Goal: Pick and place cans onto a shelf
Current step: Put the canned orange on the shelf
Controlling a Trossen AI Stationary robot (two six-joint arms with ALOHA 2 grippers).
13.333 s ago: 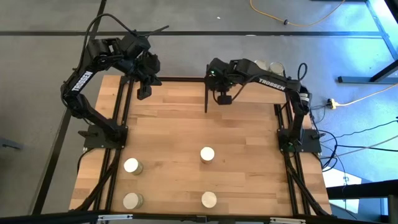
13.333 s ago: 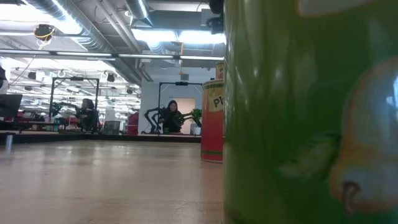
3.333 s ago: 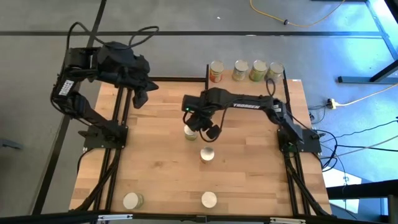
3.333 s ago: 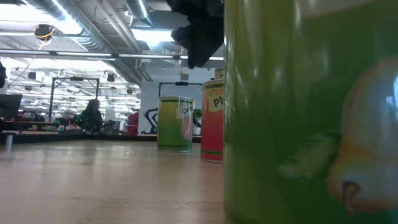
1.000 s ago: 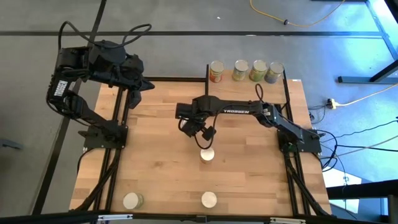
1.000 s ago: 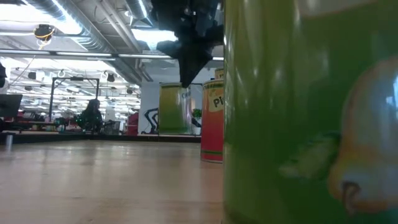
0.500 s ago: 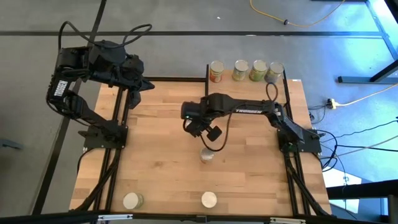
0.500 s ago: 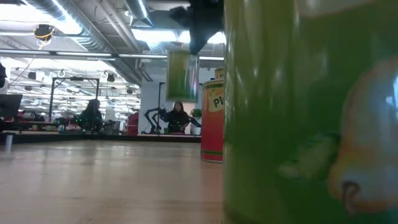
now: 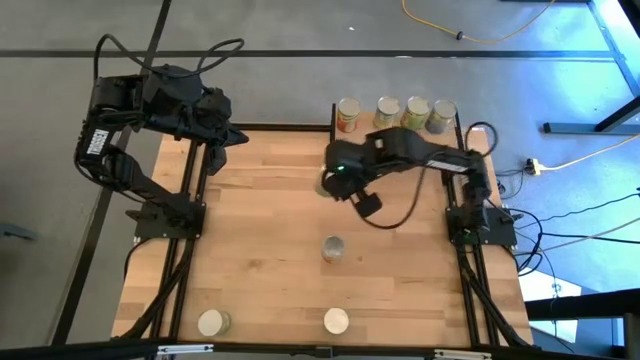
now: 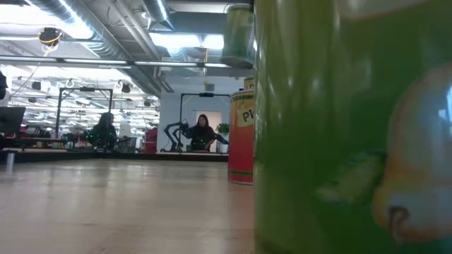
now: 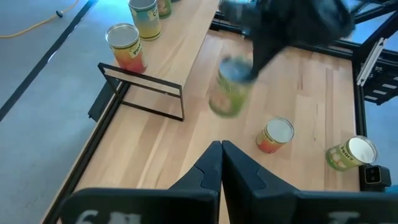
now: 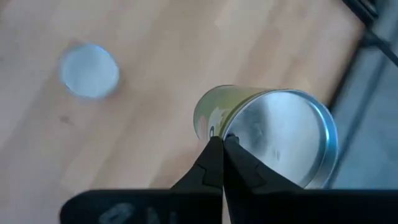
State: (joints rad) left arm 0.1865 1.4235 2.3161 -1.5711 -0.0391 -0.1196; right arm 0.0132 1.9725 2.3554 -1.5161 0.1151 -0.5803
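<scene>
The right jaws [image 12: 217,146] are pinching the rim of a green can [image 12: 267,140], fingers nearly together, and the can is hanging in the air over the far part of the tabletop [image 9: 260,210], near the shelf's black upright [image 9: 332,125].

Four cans are already standing in a row on the shelf [image 9: 395,128], so the carried one seems to be heading for a free spot there. A rim pinch is letting the can tilt, as the left wrist view [image 11: 230,87] is suggesting, so I would be moving slowly, keeping it high enough to clear the upright and the standing tops, then lowering it straight down until its base is sitting flat before letting go.

The left jaws [image 11: 221,163] are closed on nothing, waiting above the far left corner of the tabletop, well apart from the work.

Three more cans are waiting on the tabletop: one at mid-table [image 9: 333,248] and two at the near edge, [image 9: 211,322] and [image 9: 335,320]. None is standing in the carrying path; the upright and the shelf's row are the things to be minding.
</scene>
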